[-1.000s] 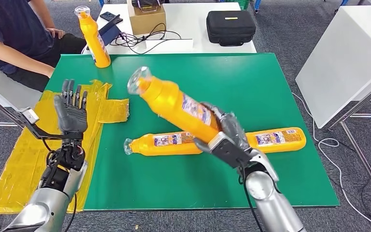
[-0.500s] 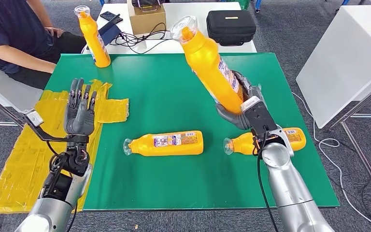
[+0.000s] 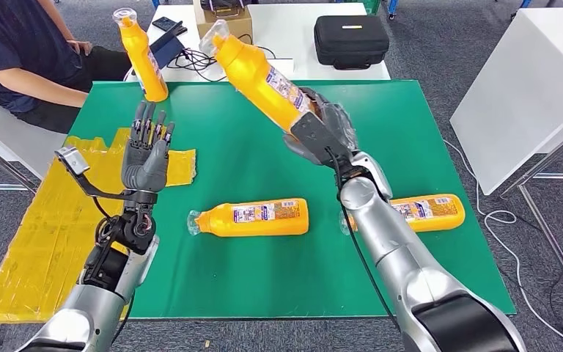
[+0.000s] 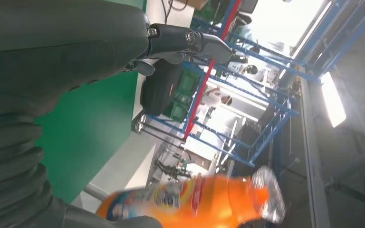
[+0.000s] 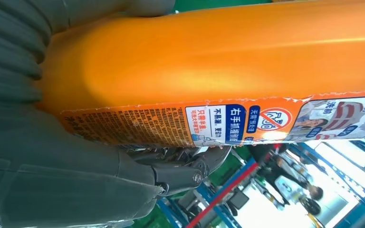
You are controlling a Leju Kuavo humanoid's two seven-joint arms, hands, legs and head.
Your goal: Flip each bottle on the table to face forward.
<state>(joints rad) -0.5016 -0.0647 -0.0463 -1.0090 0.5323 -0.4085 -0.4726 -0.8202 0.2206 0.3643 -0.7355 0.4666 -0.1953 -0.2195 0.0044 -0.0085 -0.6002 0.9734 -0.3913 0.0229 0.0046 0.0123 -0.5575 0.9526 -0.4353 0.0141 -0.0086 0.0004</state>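
My right hand (image 3: 321,126) grips the lower end of an orange bottle (image 3: 258,75) and holds it tilted above the far middle of the green table (image 3: 381,125), clear cap toward the far left. Up close its orange body and label (image 5: 228,80) lie against my fingers. The same bottle (image 4: 204,202) shows blurred past my left hand (image 4: 76,52). That left hand (image 3: 146,150) stands raised and open, fingers up, over the table's left edge. One orange bottle (image 3: 249,217) lies on its side mid-table, another (image 3: 419,211) lies right, partly behind my right arm. A third (image 3: 141,57) stands upright far left.
A yellow plastic sheet (image 3: 51,220) drapes over the table's left edge. A seated person (image 3: 22,59) is at the far left. Behind the green table a white table carries a black case (image 3: 350,40), a cardboard box (image 3: 223,26) and cables. A white cabinet (image 3: 535,81) stands right.
My right hand has swung the held bottle from near the front up, then leftward and farther back, its cap now pointing far left. My left hand has risen and shifted right.
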